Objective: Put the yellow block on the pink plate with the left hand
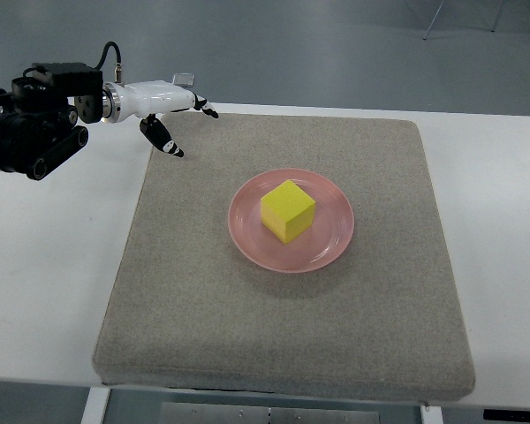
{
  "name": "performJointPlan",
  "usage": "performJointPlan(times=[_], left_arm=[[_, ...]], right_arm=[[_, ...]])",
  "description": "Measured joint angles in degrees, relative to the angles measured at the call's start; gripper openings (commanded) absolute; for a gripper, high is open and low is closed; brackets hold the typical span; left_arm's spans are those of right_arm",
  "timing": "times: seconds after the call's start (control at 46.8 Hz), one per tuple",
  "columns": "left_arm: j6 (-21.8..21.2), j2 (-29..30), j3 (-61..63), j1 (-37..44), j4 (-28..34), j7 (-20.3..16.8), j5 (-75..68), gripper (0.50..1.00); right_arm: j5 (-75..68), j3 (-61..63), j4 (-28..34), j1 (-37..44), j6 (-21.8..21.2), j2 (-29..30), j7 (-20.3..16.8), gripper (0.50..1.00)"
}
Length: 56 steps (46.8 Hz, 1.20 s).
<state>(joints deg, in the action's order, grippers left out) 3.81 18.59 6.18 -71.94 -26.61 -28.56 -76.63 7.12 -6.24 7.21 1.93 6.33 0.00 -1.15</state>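
Left hand (170, 110) is up near the far left corner of the gray mat (194, 291), well away from the plate. Its fingers (163, 139) are loose and spread out, and they hold nothing. One finger points down toward the mat and the others reach out to the side. The arm comes in from the left edge, over the white table (44, 265).

The yellow block (288, 210) sits on the pink plate (331, 247), close to the middle. It rests flat on the plate and stands straight, turned a little so one corner faces the camera. The plate is in the middle of the mat, so the block is safe from the edges and should not slide off.

Since the block is on the plate and the hand is empty and far off, the job looks done. The hand seems to be lifted a bit above the mat, but from this high view it is hard to be sure. The right hand is not in the picture.
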Motion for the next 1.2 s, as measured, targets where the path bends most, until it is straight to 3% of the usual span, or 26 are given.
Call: performJointPlan(times=[0.363,0.619,0.812,0.94,1.196], left_arm=[[-2.0,-1.7,0.0,0.9,4.5,0.2,14.1,0.936],[-8.0,-2.0,-0.1,2.2,4.6,0.4,28.2,0.956],[-8.7,-4.4,-0.6,4.1,7.5,1.3,42.2,0.956],[-9.0,-7.0,-0.8,4.9,11.2,3.3,54.0,0.954],[-8.9,-7.5,-1.6,5.2,11.4,8.3,65.2,0.958]], right_arm=[[0.0,0.0,0.0,0.0,0.0,0.0,0.0,0.924],[0.0,0.0,0.0,0.0,0.0,0.0,0.0,0.924],[0.0,0.0,0.0,0.0,0.0,0.0,0.0,0.924],[0.0,0.0,0.0,0.0,0.0,0.0,0.0,0.924],[0.0,0.0,0.0,0.0,0.0,0.0,0.0,0.924]])
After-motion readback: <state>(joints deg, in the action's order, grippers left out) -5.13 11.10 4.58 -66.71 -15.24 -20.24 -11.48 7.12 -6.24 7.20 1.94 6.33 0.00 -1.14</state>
